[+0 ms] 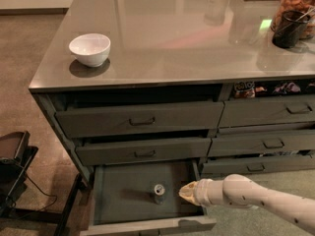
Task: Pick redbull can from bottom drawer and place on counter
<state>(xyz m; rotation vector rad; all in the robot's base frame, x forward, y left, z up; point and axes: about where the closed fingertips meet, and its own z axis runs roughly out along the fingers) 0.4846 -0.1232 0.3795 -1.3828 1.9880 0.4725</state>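
The redbull can (159,192) stands upright on the floor of the open bottom drawer (123,193), near its middle right. My gripper (187,192) is at the end of the white arm that comes in from the lower right. It sits at the drawer's right side, just right of the can and apart from it. The glossy grey-brown counter (172,38) tops the cabinet above.
A white bowl (90,49) sits on the counter's left front. A dark cup (288,28) and a jar stand at the right back. Closed drawers with bar handles (142,121) lie above the open one. A dark stand (15,161) is at the lower left.
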